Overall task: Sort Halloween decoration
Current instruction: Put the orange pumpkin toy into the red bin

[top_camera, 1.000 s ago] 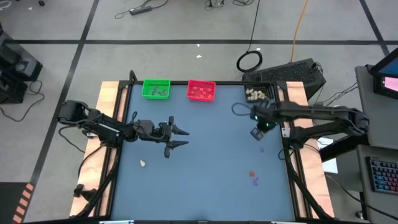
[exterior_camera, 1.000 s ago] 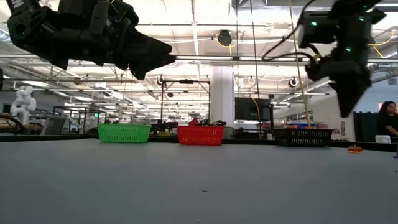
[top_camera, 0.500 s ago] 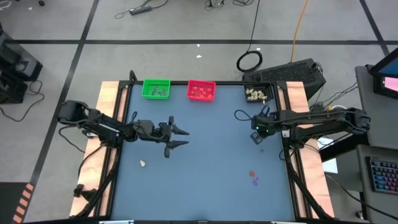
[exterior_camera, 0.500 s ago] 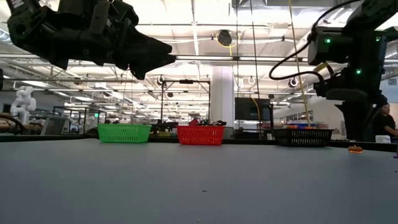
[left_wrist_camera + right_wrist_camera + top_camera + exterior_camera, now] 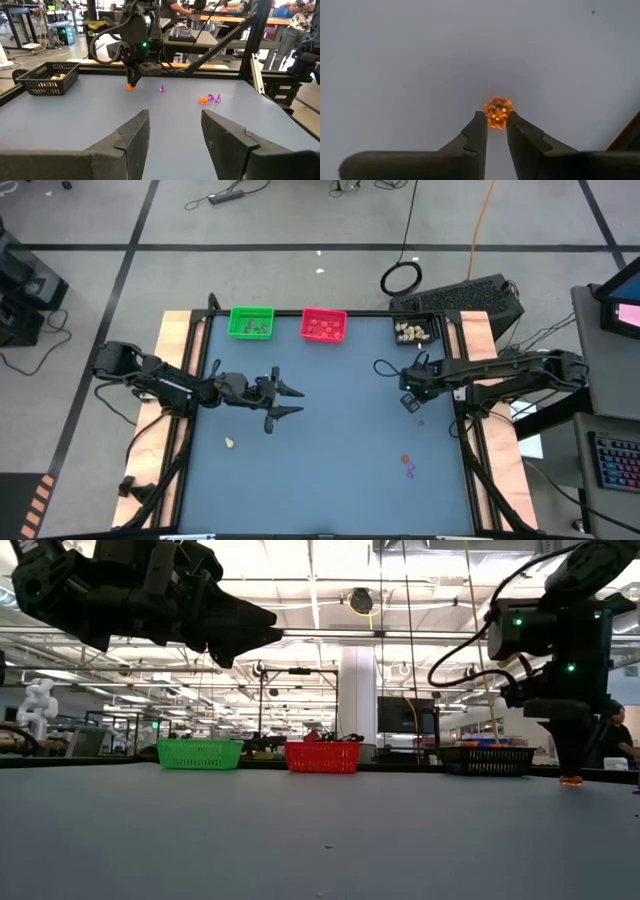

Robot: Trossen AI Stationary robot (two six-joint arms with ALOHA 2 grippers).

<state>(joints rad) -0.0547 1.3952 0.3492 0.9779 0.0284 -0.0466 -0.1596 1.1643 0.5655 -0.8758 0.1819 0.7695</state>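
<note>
We are seeing a glowing orange trinket (image 5: pixel 497 113) between dark fingers (image 5: pixel 476 134), green (image 5: pixel 250 323), red (image 5: pixel 323 326) and black trays (image 5: pixel 414 331), a grey-blue table (image 5: pixel 330 440).

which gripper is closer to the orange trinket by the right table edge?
Right. The right gripper is down on the orange trinket, fingertips on either side of it. The left gripper hovers open, well across the table toward the left side.

I see a smooth, matt blue table (image 5: pixel 330 440), plastic mesh trays (image 5: pixel 200 754), and a bumpy, shiny orange trinket (image 5: pixel 498 112).
</note>
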